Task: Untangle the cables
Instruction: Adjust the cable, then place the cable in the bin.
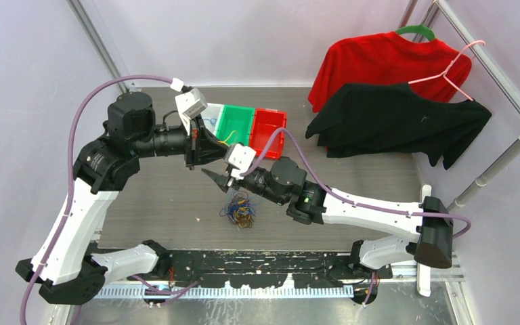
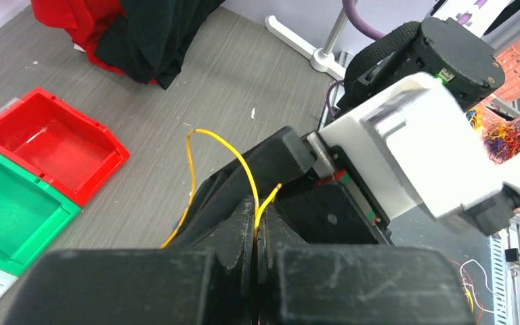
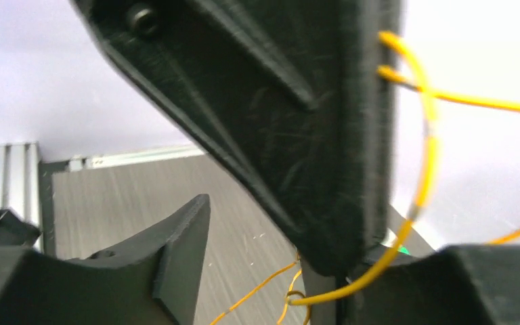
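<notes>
Two grippers: we see them standing tip to tip above the middle of the table (image 1: 156, 210).
Left gripper (image 2: 256, 233): its jaws are pressed together, pinching a yellow cable (image 2: 244, 169) right at the tips.
Yellow cable: from the pinch it arches up in a loop and trails down toward the table on the bins' side. A short end sticks out beside the pinch.
Right gripper (image 1: 212, 177): its fingers (image 3: 176, 264) stand apart, with the left gripper's tip and the yellow cable between them. We cannot tell whether either finger touches the cable.
Cable clump (image 1: 239, 210): a tangle of blue, orange and dark strands lies on the table, under the grippers and a little nearer the arm bases. Neither gripper holds it.
Bins: a green bin (image 1: 238, 120) and a red bin (image 1: 265, 125) sit side by side beyond the grippers.
Shirts: a red shirt (image 1: 379, 61) and a black shirt (image 1: 393, 122) hang at the far right.
</notes>
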Robot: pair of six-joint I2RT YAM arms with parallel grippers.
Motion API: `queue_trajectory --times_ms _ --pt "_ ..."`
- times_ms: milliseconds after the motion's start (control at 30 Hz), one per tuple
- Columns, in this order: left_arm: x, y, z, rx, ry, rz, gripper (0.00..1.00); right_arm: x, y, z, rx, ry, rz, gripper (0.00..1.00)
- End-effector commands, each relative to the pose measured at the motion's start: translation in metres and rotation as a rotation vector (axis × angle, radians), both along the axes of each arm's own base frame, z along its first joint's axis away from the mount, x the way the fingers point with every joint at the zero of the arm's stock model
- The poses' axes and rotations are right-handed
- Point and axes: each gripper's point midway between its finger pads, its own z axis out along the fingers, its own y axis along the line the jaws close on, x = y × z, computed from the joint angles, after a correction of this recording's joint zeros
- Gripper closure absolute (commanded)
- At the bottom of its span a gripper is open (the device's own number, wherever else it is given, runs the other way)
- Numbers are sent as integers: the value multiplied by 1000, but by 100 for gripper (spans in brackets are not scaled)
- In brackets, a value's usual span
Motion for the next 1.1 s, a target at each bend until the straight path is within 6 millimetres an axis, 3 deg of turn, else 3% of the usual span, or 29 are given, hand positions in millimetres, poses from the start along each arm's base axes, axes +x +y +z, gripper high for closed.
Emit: queue_trajectory --times_ms 0,167,233,267,367,500,633,867,1000,1067 --pt "0 1 18 -50 -51 14 100 9 -27 63 224 -106 -114 53" --pt "5 5 15 -41 -71 53 100 7 -43 72 294 -74 -133 98" --pt "16 10 12 -21 -90 112 100 10 -46 67 289 -40 -137 99" --pt "23 14 10 -1 -108 152 93 13 -49 65 290 -11 -142 99" --pt "51 32 2 87 -160 311 41 48 -71 55 311 131 -203 99" --pt "68 49 -2 161 -232 403 0 100 -96 24 262 283 -342 99" --pt "69 57 -15 228 -237 418 1 151 -112 -13 171 393 -479 99" --pt "96 88 -50 417 -221 548 1 247 -124 -86 25 515 -793 99" --pt "109 106 -67 450 -124 588 0 294 -131 -134 -37 577 -931 99" --pt "116 116 -71 458 -105 612 1 307 -139 -156 -60 613 -977 99"
